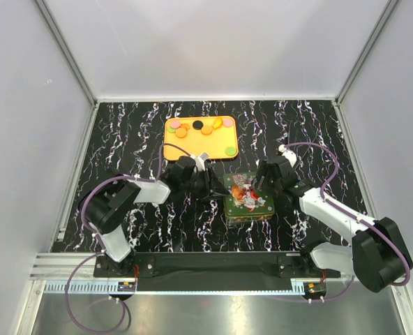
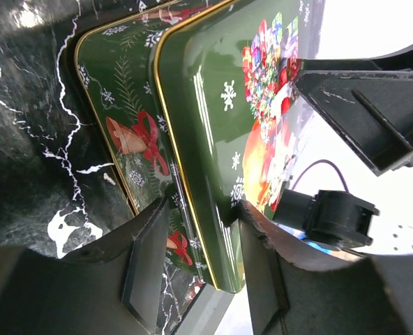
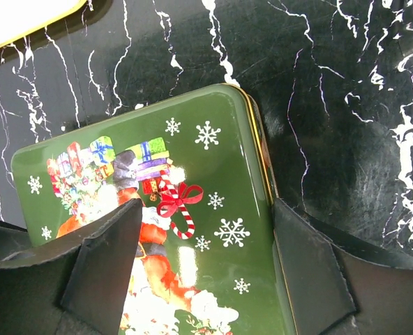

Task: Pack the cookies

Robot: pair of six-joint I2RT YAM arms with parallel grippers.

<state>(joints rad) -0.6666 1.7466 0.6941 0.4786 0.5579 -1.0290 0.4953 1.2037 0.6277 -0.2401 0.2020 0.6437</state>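
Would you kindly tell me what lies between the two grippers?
The green Christmas tin lies between the left gripper and right gripper, clearest in the top view.

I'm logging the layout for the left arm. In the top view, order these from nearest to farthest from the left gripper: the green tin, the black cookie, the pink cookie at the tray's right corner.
1. green tin, just right of the left gripper.
2. black cookie, up on the orange tray, near its middle.
3. pink cookie, at the tray's far right corner.

walls (image 1: 213,42): plain white | tabletop (image 1: 151,132): black, white-veined marble
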